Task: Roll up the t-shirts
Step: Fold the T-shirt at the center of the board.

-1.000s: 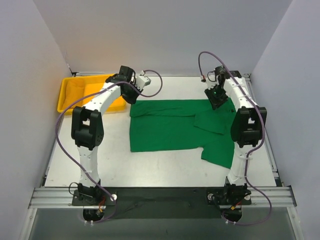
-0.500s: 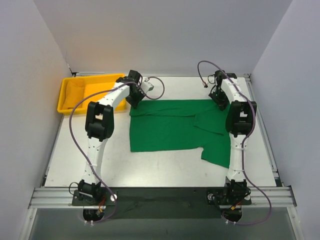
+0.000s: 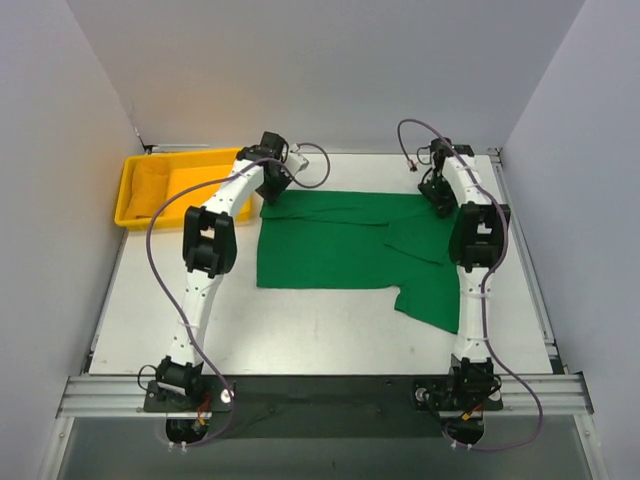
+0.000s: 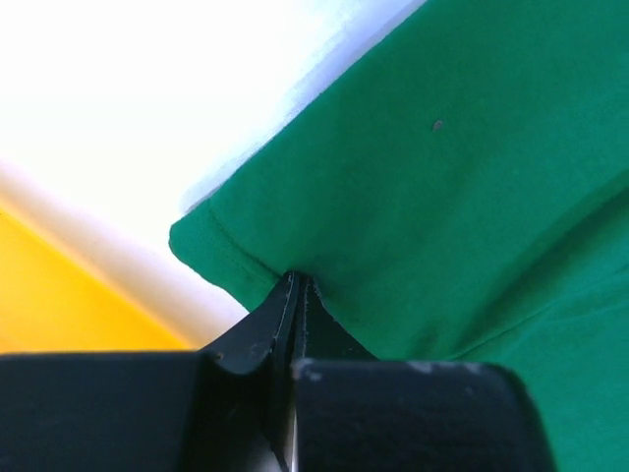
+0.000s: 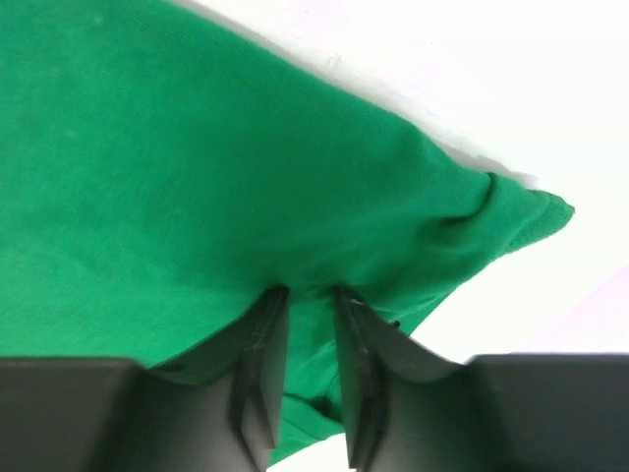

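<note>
A yellow tray [image 3: 180,156] sat at the ten o'clock corner of the white table [image 3: 300,335], beside the left wall [image 3: 60,200].

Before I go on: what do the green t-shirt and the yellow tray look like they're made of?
green t-shirt: soft knit fabric, probably cotton jersey, with a matte finish. It lies limp on the table and puckers where it is pressed in both wrist views.
yellow tray: likely rigid moulded plastic, smooth and slightly glossy, judging by its straight walls and even colour.

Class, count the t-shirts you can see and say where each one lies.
1. The green t-shirt lies spread on the table, far corners pressed by the left gripper and right gripper. No other shows, though inside the yellow tray is unclear.
</note>
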Available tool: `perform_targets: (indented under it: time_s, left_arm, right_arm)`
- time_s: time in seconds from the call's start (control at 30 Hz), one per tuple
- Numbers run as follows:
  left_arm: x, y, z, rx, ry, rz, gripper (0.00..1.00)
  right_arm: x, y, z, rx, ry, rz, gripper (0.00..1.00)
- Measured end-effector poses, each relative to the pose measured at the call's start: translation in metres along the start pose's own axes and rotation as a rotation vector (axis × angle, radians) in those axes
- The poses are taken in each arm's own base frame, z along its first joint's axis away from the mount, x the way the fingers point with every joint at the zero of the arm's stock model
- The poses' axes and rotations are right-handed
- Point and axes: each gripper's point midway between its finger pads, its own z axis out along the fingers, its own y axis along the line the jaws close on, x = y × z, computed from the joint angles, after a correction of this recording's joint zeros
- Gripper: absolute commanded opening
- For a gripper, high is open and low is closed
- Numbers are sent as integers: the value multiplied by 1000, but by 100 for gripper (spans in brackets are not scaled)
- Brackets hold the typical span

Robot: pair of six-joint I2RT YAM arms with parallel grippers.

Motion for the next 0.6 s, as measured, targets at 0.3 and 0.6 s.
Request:
perform_targets:
  time_s: [0.3, 0.6]
  left_arm:
    - [-26, -8, -99, 26, -139, -81, 69]
    - [-61, -45, -218, 69, -361, -30, 68]
  right_arm:
    - [29, 28, -127, -164, -331, 26, 63]
    - [202, 146, -159, -243, -467, -641, 56]
